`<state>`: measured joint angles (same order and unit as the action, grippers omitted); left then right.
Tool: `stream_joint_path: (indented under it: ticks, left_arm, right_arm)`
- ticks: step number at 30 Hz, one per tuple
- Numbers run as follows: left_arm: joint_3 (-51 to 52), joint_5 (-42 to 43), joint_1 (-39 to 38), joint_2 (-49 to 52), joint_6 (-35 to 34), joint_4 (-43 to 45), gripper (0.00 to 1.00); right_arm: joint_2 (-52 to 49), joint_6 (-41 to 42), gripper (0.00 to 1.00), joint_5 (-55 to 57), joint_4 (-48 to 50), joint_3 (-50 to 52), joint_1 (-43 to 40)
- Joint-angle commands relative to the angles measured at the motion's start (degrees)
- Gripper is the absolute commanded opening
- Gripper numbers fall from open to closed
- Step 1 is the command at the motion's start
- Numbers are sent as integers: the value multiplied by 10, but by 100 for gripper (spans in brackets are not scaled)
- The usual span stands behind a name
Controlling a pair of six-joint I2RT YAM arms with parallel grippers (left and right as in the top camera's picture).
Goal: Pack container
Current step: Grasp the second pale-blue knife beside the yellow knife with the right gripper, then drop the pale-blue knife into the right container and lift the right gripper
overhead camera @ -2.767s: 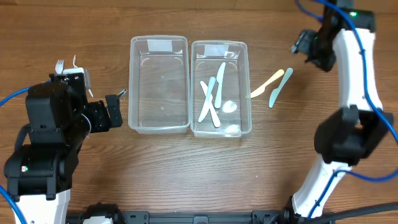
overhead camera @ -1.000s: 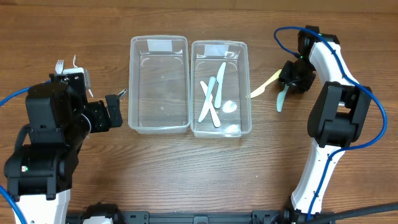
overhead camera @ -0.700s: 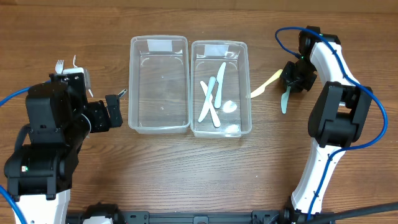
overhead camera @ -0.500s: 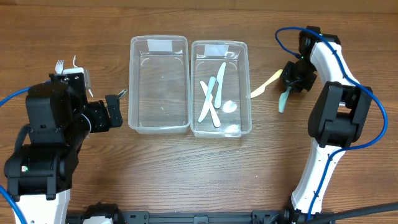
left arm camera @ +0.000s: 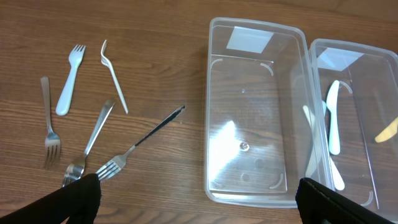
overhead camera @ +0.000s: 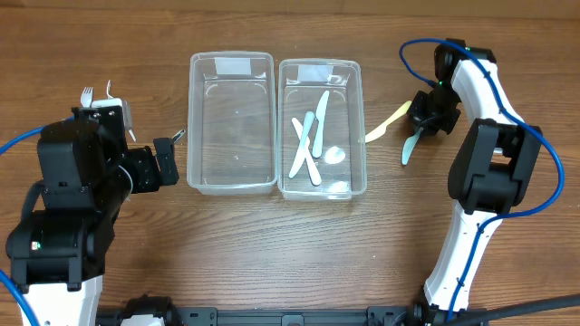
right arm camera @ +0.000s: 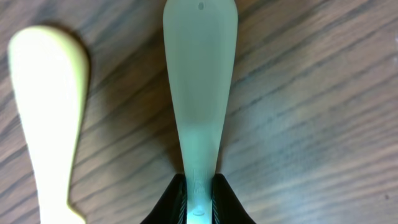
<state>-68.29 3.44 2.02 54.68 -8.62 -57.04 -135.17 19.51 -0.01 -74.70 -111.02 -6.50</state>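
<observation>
1. Since the first earlier overhead frame, the right arm has come down from the far right corner. The green knife, which lay parallel to the yellow knife, now hangs from the arm's jaws at a steeper angle, blade toward the near edge.
2. In the right wrist view, the right jaws are pressed onto the narrow handle of the green knife, pinching it. The handle stretches away over the wooden tabletop; whether it touches the wood I cannot tell.
3. Just beside it in that view, apart from it, the yellow knife lies flat on the tabletop.
4. The left arm sits at the left side, and its jaws are spread wide, gripping nothing.
5. Ahead of the left jaws, forks of white plastic and of metal lie scattered on the tabletop.
6. Beyond them stands the left container, and touching its side is the right container, which holds pale cutlery lying crossed.
7. The green knife is outside both containers, right of the right one.
</observation>
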Motion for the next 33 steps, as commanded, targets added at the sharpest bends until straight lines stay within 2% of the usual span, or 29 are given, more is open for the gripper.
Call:
stream_joint_path:
  ticks: [1, 6, 12, 20, 28, 32, 33]
  left_arm:
    - [-13, 4, 2, 3, 11, 7, 100]
    - [-13, 4, 2, 3, 11, 7, 100]
    - [-13, 4, 2, 3, 11, 7, 100]
    - [-13, 4, 2, 3, 11, 7, 100]
    - [-13, 4, 2, 3, 11, 1, 100]
    - [-13, 4, 2, 3, 11, 1, 100]
    - [-13, 5, 2, 3, 11, 1, 100]
  right_arm:
    - [56, -5, 4, -1, -26, -82, 16]
    - [151, -16, 4, -1, -43, -142, 60]
    - [216, -9, 4, -1, -46, -148, 161]
    - [165, 28, 5, -1, -40, -115, 298]
    - [115, 32, 6, -1, -3, -40, 327]
    - [115, 30, 14, -1, 8, -23, 327]
    - [115, 29, 22, -1, 9, -23, 327]
